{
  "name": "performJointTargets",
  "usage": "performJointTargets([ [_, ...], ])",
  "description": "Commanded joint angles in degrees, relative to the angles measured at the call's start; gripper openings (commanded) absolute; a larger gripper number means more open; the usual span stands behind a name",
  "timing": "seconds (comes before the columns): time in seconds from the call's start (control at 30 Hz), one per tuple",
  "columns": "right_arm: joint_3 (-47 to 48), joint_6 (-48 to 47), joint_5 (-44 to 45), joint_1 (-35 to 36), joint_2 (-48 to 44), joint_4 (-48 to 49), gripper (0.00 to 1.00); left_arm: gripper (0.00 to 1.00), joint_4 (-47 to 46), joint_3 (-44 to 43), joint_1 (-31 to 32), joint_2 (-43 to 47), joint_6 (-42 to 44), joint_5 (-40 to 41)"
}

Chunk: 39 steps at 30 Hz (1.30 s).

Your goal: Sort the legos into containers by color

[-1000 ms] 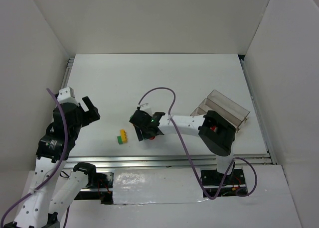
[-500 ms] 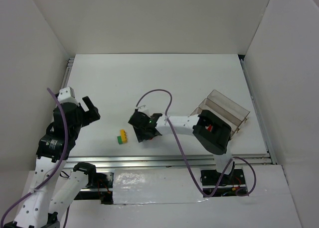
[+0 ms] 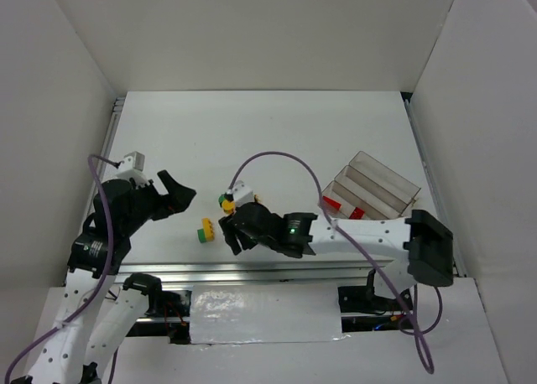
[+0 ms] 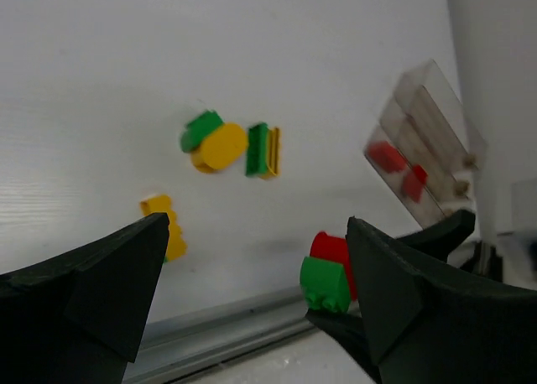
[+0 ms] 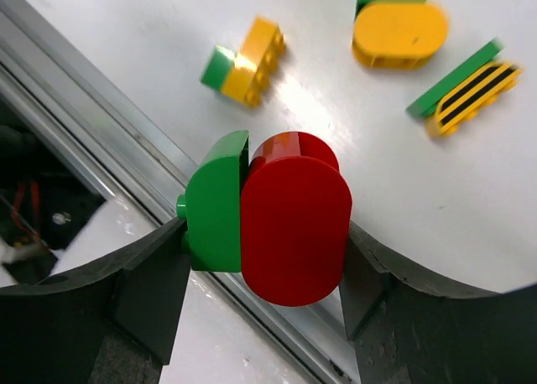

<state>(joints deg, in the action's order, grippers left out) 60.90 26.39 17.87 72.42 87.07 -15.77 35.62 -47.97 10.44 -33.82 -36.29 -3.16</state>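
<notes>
Right wrist, fingers (image 5: 141, 297) clamping red-green legos (image 5: 281, 229)

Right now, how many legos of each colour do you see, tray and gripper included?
red legos: 3, two in the tray, one in the red-green pair held by the right gripper
green legos: 4, one of them in that pair
yellow legos: 3
total: 10, joined pieces counted separately

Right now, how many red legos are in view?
3: two red legos in the tray; a third red lego, stuck to a green brick, pinched in the right gripper. Others may be hidden.
</notes>
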Motion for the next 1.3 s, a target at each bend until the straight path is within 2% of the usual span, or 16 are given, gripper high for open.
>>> performJointTargets([
  [0.0,-3.77,-2.31,3.84,0.17,-7.68,8.29,0.18,0.99,-12.82,5.15,0.11,0.34,-6.68,-25.24],
  [0.1,-6.84,-2.49,6.12,0.26,-13.40,9.88,0.19,1.00,-24.52,10.25,0.20,-0.62,-12.72,-36.87],
  [0.2,-7.82,-3.10,7.01,0.44,-17.36,10.06,0.20,0.99,-30.42,12.72,1.16,-1.50,-15.38,-40.08],
  [0.4,-6.15,-3.71,7.62,1.49,-17.99,9.00,0.21,0.98,-34.03,13.25,4.85,-3.35,-17.40,-38.95],
  [0.77,-3.34,-4.24,8.06,1.84,-15.26,8.82,0.21,0.91,-33.50,13.42,10.21,-7.75,-16.79,-35.25],
  [1.03,-1.67,-4.68,9.02,1.84,-13.77,9.35,0.22,0.78,-37.64,13.95,14.87,-11.17,-18.29,-34.20],
  [1.13,-1.49,-4.68,8.50,1.84,-13.15,9.44,0.22,0.60,-37.11,13.43,15.84,-12.23,-17.59,-33.40],
  [1.17,-1.49,-4.51,8.85,1.84,-13.06,9.35,0.22,0.39,-37.11,13.34,15.84,-12.58,-17.24,-33.49],
  [1.23,-1.67,-4.24,9.38,1.84,-12.71,8.91,0.26,0.16,-35.80,12.37,16.11,-12.85,-16.27,-33.05],
  [1.27,-2.10,-4.16,9.20,1.84,-12.71,8.91,0.33,0.00,-34.57,11.85,16.02,-13.19,-14.96,-32.88],
])
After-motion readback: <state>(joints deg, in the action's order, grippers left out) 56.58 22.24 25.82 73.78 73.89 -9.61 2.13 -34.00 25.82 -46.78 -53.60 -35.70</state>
